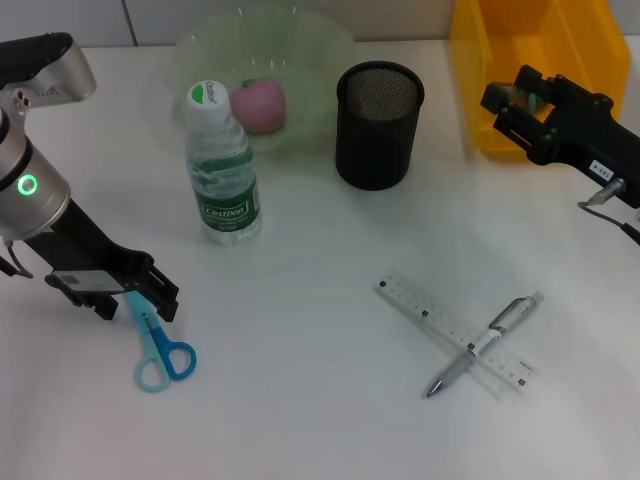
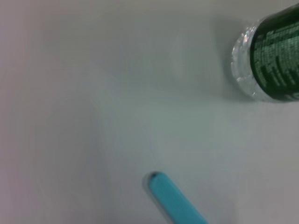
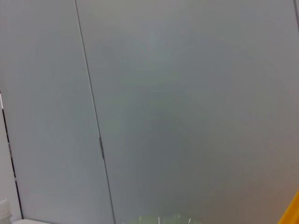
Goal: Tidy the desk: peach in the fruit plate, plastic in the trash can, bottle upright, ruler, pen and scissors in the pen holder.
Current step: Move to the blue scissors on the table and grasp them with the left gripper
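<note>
Your left gripper [image 1: 150,298] sits low over the blade end of the blue-handled scissors [image 1: 160,350], at about 8 o'clock on the table [image 1: 320,420]. Its jaws are wide open. The scissors lie flat with the handle loops toward you, so a pinch on the thin blades could skid them across the table, or lift them tilted so they swing. The upright water bottle [image 1: 222,170] stands near, at about 1 o'clock from that gripper; a wide sweep on the way to the pen holder [image 1: 377,125] could knock it over and undo that step.

The ruler [image 1: 455,332] lies at about 5 o'clock with the pen [image 1: 483,344] crossed on top of it, so taking the ruler first would likely roll the pen away.

The mesh pen holder shows nothing inside. The pale green fruit plate [image 1: 300,60] at 12 o'clock holds the peach [image 1: 260,105]. The yellow trash can [image 1: 500,60] is at 2 o'clock; its contents are hidden. Your right gripper [image 1: 510,108] hovers just in front of it, apparently holding nothing, its opening unclear.
</note>
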Robot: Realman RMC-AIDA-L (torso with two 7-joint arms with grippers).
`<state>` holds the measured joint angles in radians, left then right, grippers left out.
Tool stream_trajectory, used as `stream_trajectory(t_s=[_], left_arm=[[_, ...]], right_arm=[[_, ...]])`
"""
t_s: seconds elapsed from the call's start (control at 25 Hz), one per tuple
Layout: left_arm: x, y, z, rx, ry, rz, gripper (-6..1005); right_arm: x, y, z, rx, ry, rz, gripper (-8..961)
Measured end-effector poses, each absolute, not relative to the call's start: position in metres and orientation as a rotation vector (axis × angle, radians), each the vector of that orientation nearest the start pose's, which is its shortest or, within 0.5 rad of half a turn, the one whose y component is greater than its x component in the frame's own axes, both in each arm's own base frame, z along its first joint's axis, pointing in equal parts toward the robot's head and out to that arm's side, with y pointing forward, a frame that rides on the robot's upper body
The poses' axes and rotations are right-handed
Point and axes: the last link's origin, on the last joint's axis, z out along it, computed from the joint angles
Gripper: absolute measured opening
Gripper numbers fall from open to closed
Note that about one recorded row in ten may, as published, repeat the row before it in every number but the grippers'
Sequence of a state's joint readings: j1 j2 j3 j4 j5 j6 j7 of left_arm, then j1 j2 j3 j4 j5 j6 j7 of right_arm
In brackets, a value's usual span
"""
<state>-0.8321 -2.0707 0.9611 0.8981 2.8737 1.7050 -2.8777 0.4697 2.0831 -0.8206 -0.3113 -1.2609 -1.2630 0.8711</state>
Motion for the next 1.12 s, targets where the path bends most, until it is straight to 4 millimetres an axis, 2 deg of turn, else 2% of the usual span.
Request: stream_trajectory(t_s=[0.4,1.12], left_arm=[[-0.2328,0.3678,0.0044,-2.125,-1.806,0.657,782],[-0.2302,0.3725,0.0044,-2.125,-1.786,0.649,782]], right_arm=[[0.2899,0.3445,-0.0110,-2.108,0.586,0.933,556],[0.2871,0.3472,-0.0109,-2.111,0.578,0.936,556]])
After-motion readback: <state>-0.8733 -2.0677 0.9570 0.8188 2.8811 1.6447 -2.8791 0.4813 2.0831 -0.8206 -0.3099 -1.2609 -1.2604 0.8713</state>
